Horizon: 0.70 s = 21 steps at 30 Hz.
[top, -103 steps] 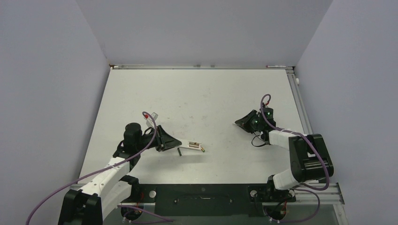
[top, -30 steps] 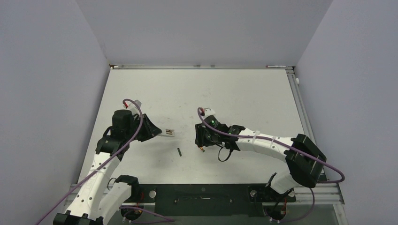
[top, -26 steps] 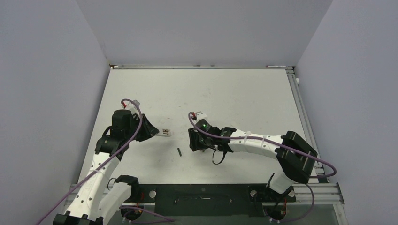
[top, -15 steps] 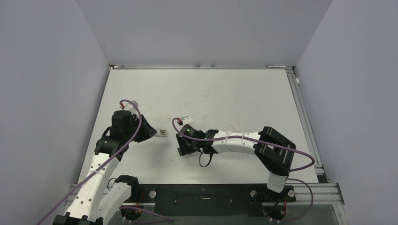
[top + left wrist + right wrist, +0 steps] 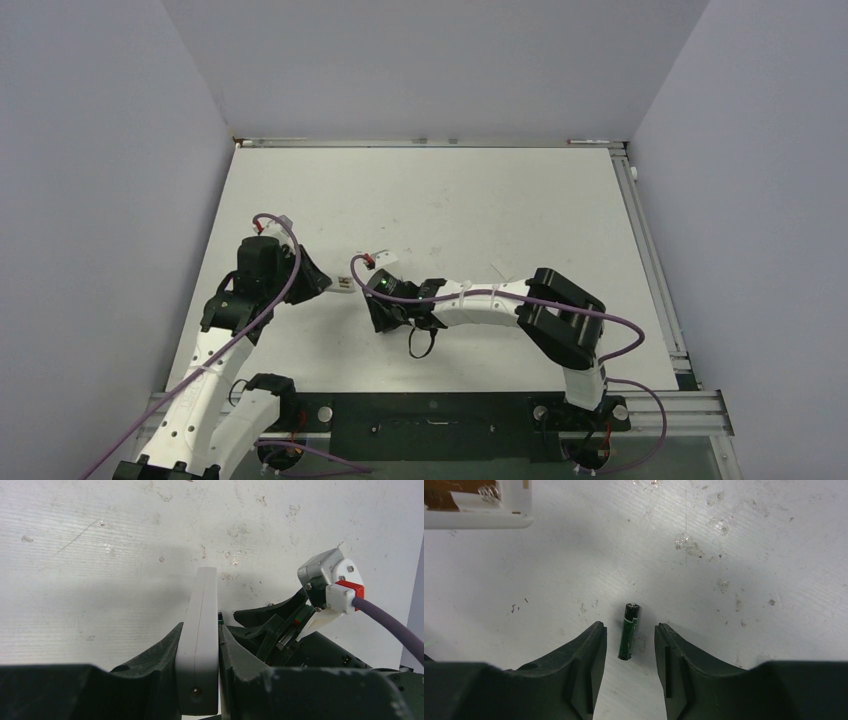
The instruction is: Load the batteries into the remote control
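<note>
You have the left gripper (image 5: 199,639) closed on the slim white rectangular plastic remote control (image 5: 200,625). Both dark fingers press flat against its broad faces, and it is held with its battery-bay side up, projecting forward past the fingertips. In the overhead view this gripper (image 5: 318,283) sits over the left half of the scuffed white table (image 5: 450,200), nearer the near edge than the far one. The remote control (image 5: 343,284) points from it toward the table's middle. The remote control is held clear of the surface. Your right arm reaches across from the right side. Its right gripper (image 5: 378,312) is just beside the free end of the remote control, on the side toward the near edge. The right wrist view shows that gripper (image 5: 628,628) partly open and holding nothing. One finger stands on each side of a small blackish-green cylindrical battery (image 5: 629,631), with a visible gap on both sides. The battery lies flat on the table, lengthwise between the fingers, its capped end pointing away from the wrist. In the same view, the end of the remote control (image 5: 479,510) appears at the upper left, apart from the battery. Its uncovered battery bay shows a coiled spring contact.
</note>
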Tool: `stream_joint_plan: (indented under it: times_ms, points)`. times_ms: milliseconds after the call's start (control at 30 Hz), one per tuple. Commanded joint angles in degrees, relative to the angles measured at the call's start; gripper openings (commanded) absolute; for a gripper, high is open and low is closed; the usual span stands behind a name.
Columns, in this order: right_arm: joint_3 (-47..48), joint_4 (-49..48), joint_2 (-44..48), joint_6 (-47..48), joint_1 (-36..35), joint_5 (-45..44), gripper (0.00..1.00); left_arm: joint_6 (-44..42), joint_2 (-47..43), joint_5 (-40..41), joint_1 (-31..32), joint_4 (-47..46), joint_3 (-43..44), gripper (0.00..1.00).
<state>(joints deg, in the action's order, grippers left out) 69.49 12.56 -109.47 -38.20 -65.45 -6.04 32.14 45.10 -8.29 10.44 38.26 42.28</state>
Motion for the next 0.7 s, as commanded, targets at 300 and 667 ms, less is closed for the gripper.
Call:
stream_joint_plan:
  times_ms: [300, 667]
  points:
    - [3.77, 4.02, -2.87, 0.32, -2.3, -7.69, 0.28, -0.05, -1.07, 1.04, -0.25, -0.25, 2.46, 0.0]
    - [2.23, 6.35, -2.78, 0.33, -2.75, -10.12, 0.16, 1.0, -0.87, -1.54, -0.27, -1.14, 1.4, 0.0]
